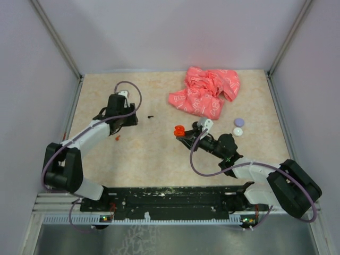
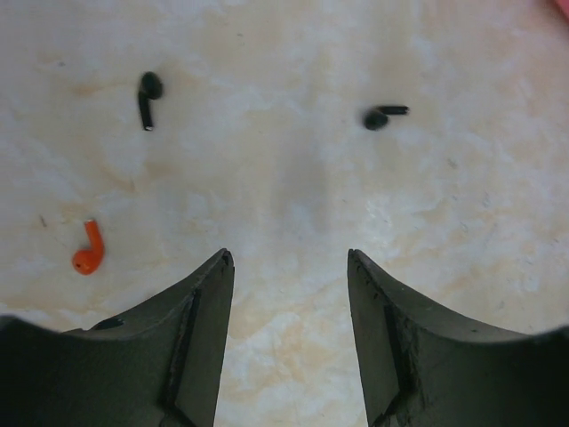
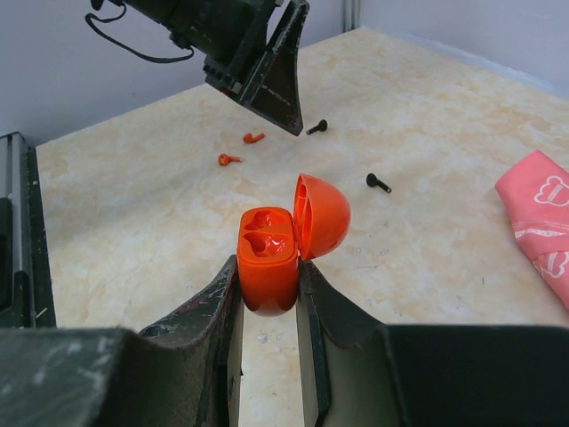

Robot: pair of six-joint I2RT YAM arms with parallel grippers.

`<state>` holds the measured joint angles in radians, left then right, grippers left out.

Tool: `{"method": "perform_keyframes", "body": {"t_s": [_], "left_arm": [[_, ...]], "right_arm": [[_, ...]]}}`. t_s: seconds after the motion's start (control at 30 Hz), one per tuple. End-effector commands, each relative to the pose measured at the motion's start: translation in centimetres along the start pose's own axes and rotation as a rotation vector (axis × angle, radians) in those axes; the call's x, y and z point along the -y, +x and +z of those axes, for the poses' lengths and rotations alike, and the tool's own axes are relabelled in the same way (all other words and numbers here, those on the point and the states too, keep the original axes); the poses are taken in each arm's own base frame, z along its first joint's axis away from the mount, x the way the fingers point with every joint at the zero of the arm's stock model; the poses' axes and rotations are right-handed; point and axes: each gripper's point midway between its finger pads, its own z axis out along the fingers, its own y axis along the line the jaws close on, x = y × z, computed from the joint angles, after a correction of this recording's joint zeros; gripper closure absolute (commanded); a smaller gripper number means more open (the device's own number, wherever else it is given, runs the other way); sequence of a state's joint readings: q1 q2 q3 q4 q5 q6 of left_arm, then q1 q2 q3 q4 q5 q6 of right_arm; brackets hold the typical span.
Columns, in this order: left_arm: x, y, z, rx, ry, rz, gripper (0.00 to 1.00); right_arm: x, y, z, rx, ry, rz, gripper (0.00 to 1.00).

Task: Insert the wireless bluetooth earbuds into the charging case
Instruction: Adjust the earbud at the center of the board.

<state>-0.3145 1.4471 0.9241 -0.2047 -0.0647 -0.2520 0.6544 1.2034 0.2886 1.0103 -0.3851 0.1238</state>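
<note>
"What did your right claw [image 3: 268,267] have?"

"It was clamped on the orange charging case [image 3: 267,253], lid up."

"And the left claw [image 2: 289,256]?"

"Half spread, gripping nothing. A black earbud [image 2: 148,96], a second black earbud [image 2: 380,116] and an orange earbud [image 2: 87,251] lay loose on the table [image 2: 284,187] beyond it."

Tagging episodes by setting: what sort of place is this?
Probably a lab robot cell: plain walls box in the tabletop, left arm and right arm bolted to a rail, earbuds scattered as props.
</note>
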Motion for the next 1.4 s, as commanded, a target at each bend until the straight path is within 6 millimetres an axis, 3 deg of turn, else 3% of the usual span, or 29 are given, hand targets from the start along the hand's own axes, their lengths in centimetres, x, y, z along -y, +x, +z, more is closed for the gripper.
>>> {"method": "perform_keyframes", "body": {"t_s": [0.0,0.17,0.3,0.5,0.67,1.13,1.37], "left_arm": [[-3.7,-2.6,1.9,0.037,-0.127,-0.056,0.41],[-7.1,-3.2,5.1,-0.017,-0.224,-0.07,0.45],[-8.1,-2.7,7.9,-0.109,-0.255,-0.063,0.49],[-9.1,-2.2,9.9,-0.16,-0.274,-0.042,0.56],[-9.5,-2.6,10.8,-0.176,-0.275,-0.035,0.6],[-10.0,-0.5,11.6,-0.247,-0.289,-0.021,0.69],[-8.1,0.8,10.8,-0.299,-0.202,-0.042,0.79]], "right_arm": [[-0.2,-2.5,0.1,0.085,0.001,-0.04,1.0],[0.0,-2.6,0.0,0.088,0.009,-0.043,1.0],[-0.1,-2.3,0.1,0.079,0.005,-0.04,1.0],[0.0,-2.2,0.2,0.075,0.004,-0.039,1.0],[-0.1,-2.1,0.2,0.07,0.002,-0.039,1.0],[-0.1,-2.1,0.3,0.068,-0.004,-0.04,1.0],[-0.2,-2.2,0.2,0.069,-0.004,-0.041,1.0]]}}
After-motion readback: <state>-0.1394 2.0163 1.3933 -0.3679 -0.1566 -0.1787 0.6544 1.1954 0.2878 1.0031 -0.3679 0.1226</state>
